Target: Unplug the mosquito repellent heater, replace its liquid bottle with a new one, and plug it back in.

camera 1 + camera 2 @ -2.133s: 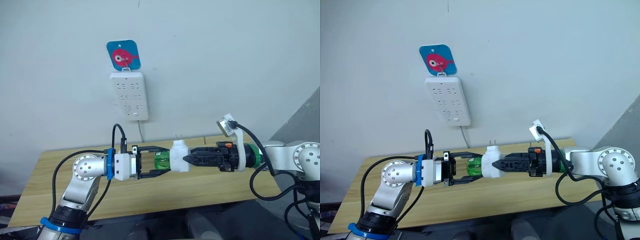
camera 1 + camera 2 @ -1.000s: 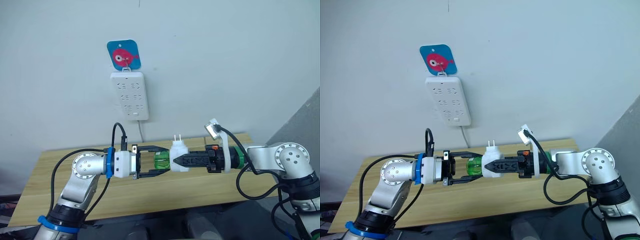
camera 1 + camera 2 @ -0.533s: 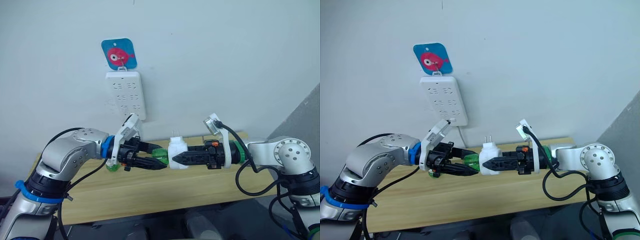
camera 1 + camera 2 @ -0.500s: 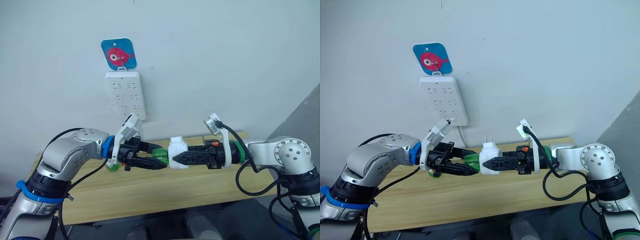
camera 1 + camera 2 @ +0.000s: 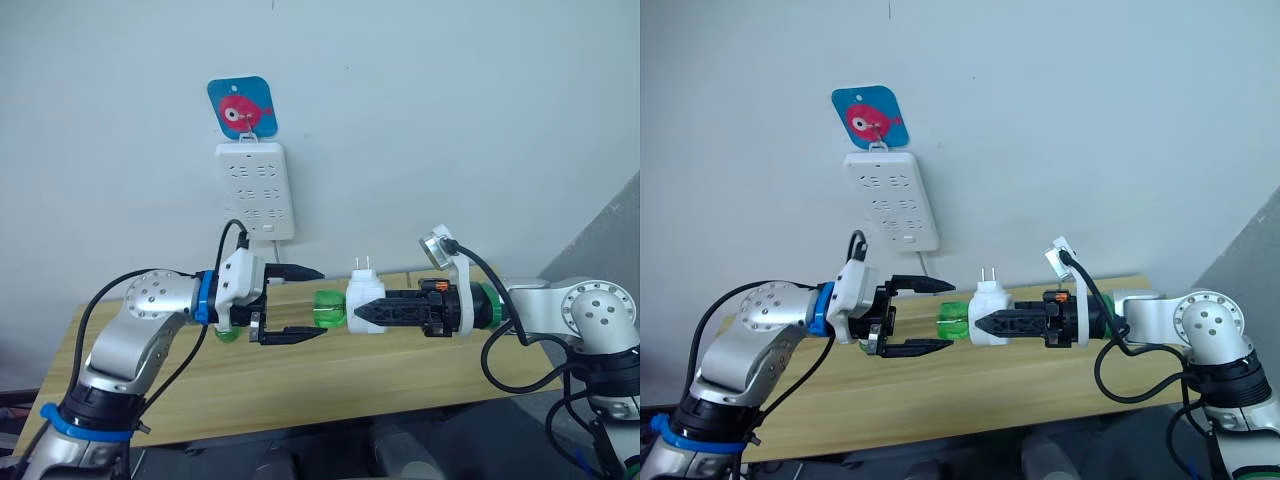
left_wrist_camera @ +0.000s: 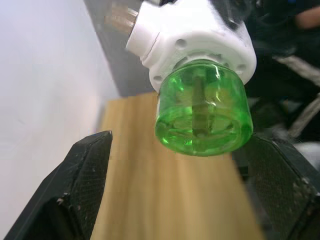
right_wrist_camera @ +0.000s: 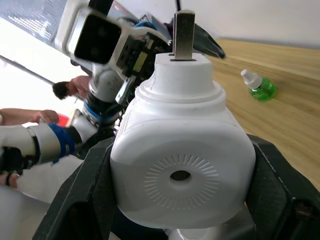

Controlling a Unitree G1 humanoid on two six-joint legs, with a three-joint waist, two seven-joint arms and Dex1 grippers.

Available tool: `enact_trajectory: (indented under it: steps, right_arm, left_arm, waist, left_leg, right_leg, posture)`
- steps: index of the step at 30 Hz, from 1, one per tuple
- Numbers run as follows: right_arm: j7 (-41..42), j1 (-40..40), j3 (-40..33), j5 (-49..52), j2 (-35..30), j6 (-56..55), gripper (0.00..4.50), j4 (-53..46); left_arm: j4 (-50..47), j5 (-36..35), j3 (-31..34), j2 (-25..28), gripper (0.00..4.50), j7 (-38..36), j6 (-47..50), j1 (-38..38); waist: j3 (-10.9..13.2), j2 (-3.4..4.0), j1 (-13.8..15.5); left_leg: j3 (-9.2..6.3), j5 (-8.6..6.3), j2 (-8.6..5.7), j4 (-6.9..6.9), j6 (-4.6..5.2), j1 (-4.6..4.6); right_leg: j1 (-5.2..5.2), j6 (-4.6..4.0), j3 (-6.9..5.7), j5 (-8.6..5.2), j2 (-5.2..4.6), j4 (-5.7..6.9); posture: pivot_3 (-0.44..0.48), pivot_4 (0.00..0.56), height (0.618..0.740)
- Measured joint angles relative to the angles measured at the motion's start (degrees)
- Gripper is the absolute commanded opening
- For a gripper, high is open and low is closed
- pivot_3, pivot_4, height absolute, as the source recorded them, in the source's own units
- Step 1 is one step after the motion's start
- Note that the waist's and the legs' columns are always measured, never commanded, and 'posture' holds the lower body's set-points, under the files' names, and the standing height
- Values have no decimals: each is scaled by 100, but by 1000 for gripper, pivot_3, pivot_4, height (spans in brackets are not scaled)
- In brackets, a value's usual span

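- Wooden table (image 5: 330, 385) runs under both our arms, nearest to us, with a white wall behind it.
- Over the table our left gripper (image 5: 290, 304) is spread wide, its black fingers (image 6: 82, 182) either side of the green bottle (image 5: 329, 309) and apart from it.
- That bottle sits in the heater (image 5: 364, 304); our right gripper (image 7: 180, 200) clamps the white heater from both sides, prongs pointing up.
- We see a second bottle (image 7: 257, 86), green with a white cap, standing on the table near the left arm.
- Farthest back, a white power strip (image 5: 255, 190) hangs on the wall beneath a blue card (image 5: 241, 106) with a red fish.
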Motion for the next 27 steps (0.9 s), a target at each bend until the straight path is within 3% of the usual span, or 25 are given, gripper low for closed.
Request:
enact_trajectory:
  steps: [4, 11, 15, 18, 20, 24, 26, 27]
  right_arm:
    - [-127, 6, -48, 187, -8, -110, 2999, 17]
    - [-252, 15, -44, 254, -8, -128, 2999, 18]
    - [-299, 15, -44, 254, -5, -128, 2999, 18]
    - [-337, 16, -44, 253, -2, -154, 2999, 19]
    - [-356, 19, -44, 252, -7, -154, 2999, 27]
    - [-352, 18, -42, 226, 3, -156, 2999, 54]
    - [-321, 16, 59, 128, 16, -118, 2999, 45]
    - [-254, 5, 89, 3, 29, -115, 2999, 41]
  left_arm:
    - [76, 314, 53, -486, 4204, 121, -1108, -8]
    - [419, 550, -1, -714, 4204, 119, -2088, 37]
    - [493, 611, -112, -732, 3349, 119, -2199, 32]
    - [546, 624, -180, -742, 2396, 109, -2209, 27]
    - [590, 626, -211, -742, 2275, 109, -2213, 0]
    - [577, 517, -284, -623, 2275, 59, -1905, -102]
    - [351, 233, -443, -190, 2275, -58, -964, -235]
    - [100, -224, -568, 150, 2275, -7, 211, -386]
  waist:
    - [-1, -1, 42]
    - [-3, 1, 41]
    - [-4, 0, 37]
    - [-4, 1, 28]
    - [-4, 0, 23]
    - [-4, 0, 4]
    - [-5, -1, -42]
    - [-4, -1, -51]
  left_leg:
    - [11, 0, -1, 7, 0, 3]
    - [20, 0, -1, 8, 0, 6]
    - [20, 0, -1, 8, 0, 5]
    - [19, 0, -1, 8, 0, 6]
    - [19, 1, -1, 9, 1, 6]
    - [18, 0, -1, 10, 1, 5]
    - [9, 1, 0, 9, 1, 4]
    - [6, 1, -1, 11, 1, 2]
  right_leg:
    - [3, 14, 11, 8, 0, -1]
    - [3, 19, 20, 11, 0, 0]
    - [3, 19, 20, 11, 0, 0]
    - [3, 19, 19, 11, 0, 1]
    - [3, 19, 18, 12, 0, 1]
    - [4, 20, 18, 12, 0, 1]
    - [3, 20, 13, 12, 2, 5]
    - [2, 21, 10, 11, 2, 12]
  posture:
    - [-162, 68, 740]
    - [-174, 62, 740]
    - [-177, 61, 740]
    - [-177, 61, 740]
    - [-176, 61, 740]
    - [-175, 62, 740]
    - [-164, 63, 740]
    - [-160, 64, 740]
